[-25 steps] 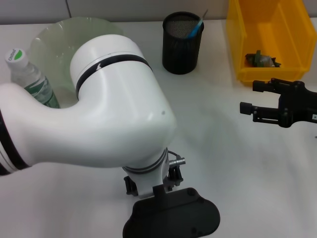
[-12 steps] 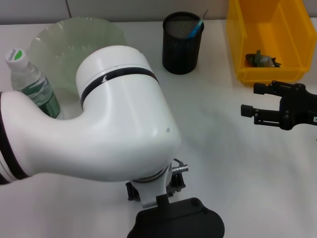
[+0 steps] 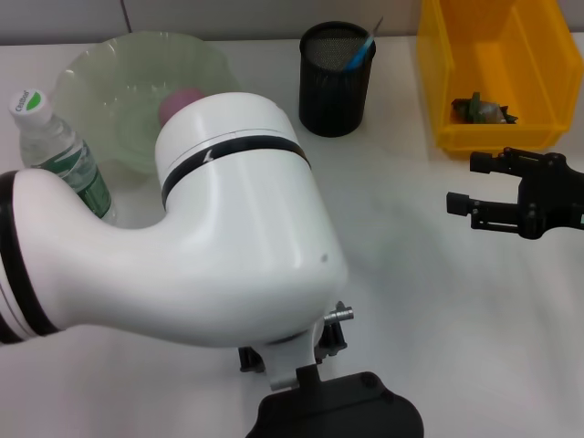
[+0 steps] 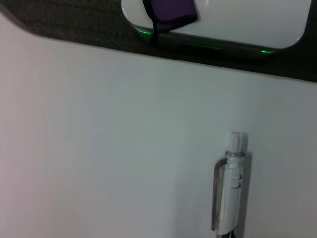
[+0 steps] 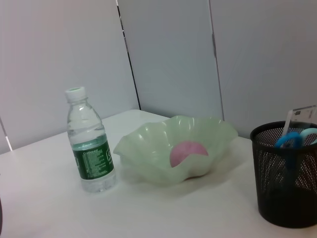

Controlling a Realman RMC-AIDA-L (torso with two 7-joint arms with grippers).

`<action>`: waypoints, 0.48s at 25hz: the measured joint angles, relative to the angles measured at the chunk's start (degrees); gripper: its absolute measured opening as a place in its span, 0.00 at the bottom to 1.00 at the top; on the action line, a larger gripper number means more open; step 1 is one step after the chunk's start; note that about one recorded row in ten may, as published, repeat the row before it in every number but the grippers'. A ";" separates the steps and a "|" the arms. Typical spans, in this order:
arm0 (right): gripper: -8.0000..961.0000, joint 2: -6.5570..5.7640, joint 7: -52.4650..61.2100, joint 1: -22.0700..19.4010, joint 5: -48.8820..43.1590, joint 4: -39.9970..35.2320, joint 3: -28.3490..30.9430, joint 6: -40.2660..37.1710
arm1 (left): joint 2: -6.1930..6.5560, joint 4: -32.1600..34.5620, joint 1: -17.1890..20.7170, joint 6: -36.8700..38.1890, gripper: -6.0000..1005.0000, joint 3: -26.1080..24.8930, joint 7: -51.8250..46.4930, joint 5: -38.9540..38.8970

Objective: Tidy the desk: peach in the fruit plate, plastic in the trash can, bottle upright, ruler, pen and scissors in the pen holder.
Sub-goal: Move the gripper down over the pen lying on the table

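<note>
Your remaining item is the clear clip pen (image 4: pixel 229 186), lying flat on the desk right under the left gripper; its fingers are part open. Expect it light, rigid, slick and prone to roll. Pinch mid-barrel. Right gripper (image 3: pixel 464 184) hangs with fingers apart, idle.

No readable text anywhere; bottle (image 5: pixel 90 145) has a green label with white print, its cap (image 3: pixel 28 102) a green mark, both too small to make out.
</note>
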 joint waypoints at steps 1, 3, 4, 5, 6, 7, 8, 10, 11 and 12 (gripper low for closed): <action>0.81 0.00 0.00 0.00 0.00 0.00 0.00 0.00 | 0.00 0.00 0.00 0.00 0.43 0.00 0.00 0.00; 0.81 0.01 0.00 0.00 0.00 -0.10 0.00 -0.03 | 0.00 0.10 -0.04 -0.01 0.42 0.21 -0.06 0.04; 0.81 0.02 0.00 0.00 0.00 -0.11 0.00 -0.05 | 0.00 0.10 -0.06 -0.03 0.42 0.37 -0.11 0.07; 0.81 0.03 0.00 0.01 -0.02 -0.13 0.00 -0.06 | 0.00 0.10 -0.11 -0.08 0.42 0.52 -0.22 0.17; 0.81 0.04 0.01 0.01 -0.04 -0.13 0.00 -0.07 | 0.00 0.13 -0.12 -0.09 0.42 0.57 -0.28 0.21; 0.81 0.04 0.01 0.01 -0.04 -0.13 0.00 -0.07 | 0.00 0.20 -0.13 -0.09 0.41 0.57 -0.29 0.24; 0.81 0.05 0.02 0.01 -0.05 -0.16 0.00 -0.07 | 0.00 0.30 -0.13 -0.09 0.41 0.57 -0.31 0.26; 0.81 0.05 0.19 -0.01 -0.07 -0.43 0.00 -0.07 | 0.00 0.32 -0.15 -0.09 0.39 0.51 -0.31 0.25; 0.81 0.05 0.19 -0.01 -0.07 -0.43 0.00 -0.07 | 0.00 0.32 -0.15 -0.09 0.38 0.51 -0.31 0.25; 0.81 0.05 0.31 -0.03 -0.07 -0.58 0.00 -0.07 | 0.00 0.30 -0.22 -0.09 0.37 0.43 -0.32 0.22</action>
